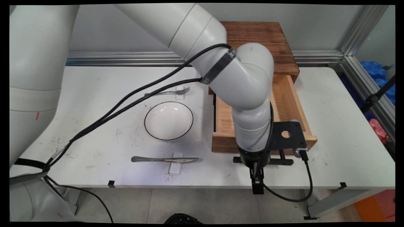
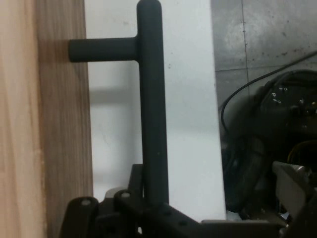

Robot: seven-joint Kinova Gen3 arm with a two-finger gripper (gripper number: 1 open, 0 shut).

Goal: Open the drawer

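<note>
Gripper is found right at the near edge of the table, pointed down and open around the black bar handle of a wooden drawer. From the left: a knife is laid flat across a small white rest near the front edge. Just behind it a white plate with a thin dark rim is seen, nothing in it. Further back a fork is propped on another little white block. To the right of all that the drawer is found pulled well out of its dark wooden cabinet. Its light wood inside is shown bare as far as can be made out past the arm.

Up close in the hand view, same order: the drawer front is seen on the left, wood grain running up and down. The handle is held off it by a short post. The bar is run straight down into the gripper, where it's between the open fingers, so no hold on the handle. White table is seen behind it.
</note>
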